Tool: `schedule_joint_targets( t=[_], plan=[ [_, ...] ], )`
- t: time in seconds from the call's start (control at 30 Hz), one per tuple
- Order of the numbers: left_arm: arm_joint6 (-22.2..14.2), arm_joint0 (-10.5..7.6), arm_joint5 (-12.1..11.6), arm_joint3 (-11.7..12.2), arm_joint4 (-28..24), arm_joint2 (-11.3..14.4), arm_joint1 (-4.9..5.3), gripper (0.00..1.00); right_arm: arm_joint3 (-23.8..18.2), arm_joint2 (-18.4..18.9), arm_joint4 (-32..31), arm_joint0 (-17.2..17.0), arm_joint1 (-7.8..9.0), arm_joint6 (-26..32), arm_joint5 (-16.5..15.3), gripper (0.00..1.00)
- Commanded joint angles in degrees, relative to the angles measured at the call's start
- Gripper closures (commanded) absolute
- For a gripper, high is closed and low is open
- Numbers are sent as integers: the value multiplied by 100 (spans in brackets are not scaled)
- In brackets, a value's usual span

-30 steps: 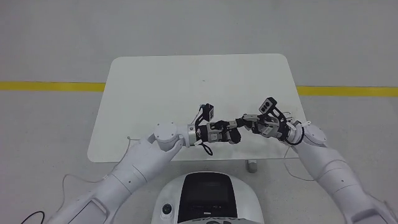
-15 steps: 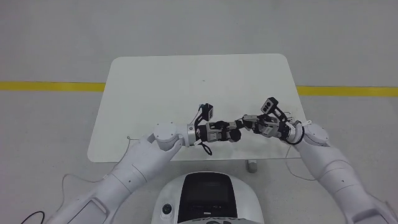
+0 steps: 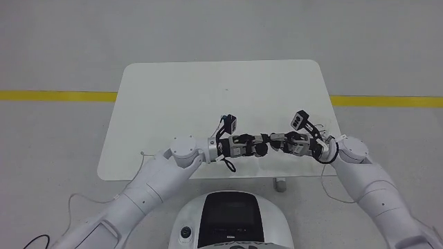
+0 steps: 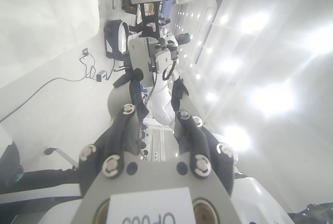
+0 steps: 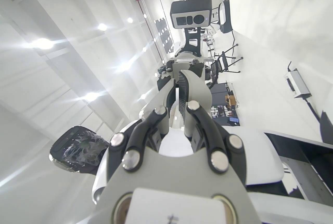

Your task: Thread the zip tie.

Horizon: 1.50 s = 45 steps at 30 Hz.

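The zip tie is proving too fine to make out from above, and I cannot tell its long axis or which way it is pointing. Over the bench [image 3: 173,111], by its near edge and right of its middle, the left end effector [image 3: 257,146] is pointing rightward, tip to tip with the right end effector [image 3: 275,142]. The spot where they are meeting is too crowded to show the tie. In the left wrist view the left's black fingers [image 4: 135,97] are standing apart, released, with a dark tab [image 4: 120,82] jutting beside one tip that I cannot identify. In the right wrist view the right's ribbed pads [image 5: 183,91] are sitting clenched close, a pale sliver [image 5: 177,99] showing between them. Whether that sliver is the tie is unclear.
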Motion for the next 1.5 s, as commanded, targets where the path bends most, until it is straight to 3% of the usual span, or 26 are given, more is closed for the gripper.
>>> schedule_joint_targets(
  t=[0.0,0.23,0.9,1.47],
  plan=[
    [14,2,1,-5,7,-3,2,76,-24,7,-41,-13,1,-17,5,100],
    [101,11,8,-22,72,-15,14,84,-107,32,-146,-43,1,-53,52,100],
    [147,33,27,-13,71,-29,33,95,-224,84,-287,-102,-10,-37,73,100],
    [107,-3,28,44,40,18,20,93,-181,105,-271,-103,-33,78,52,100]
  ],
)
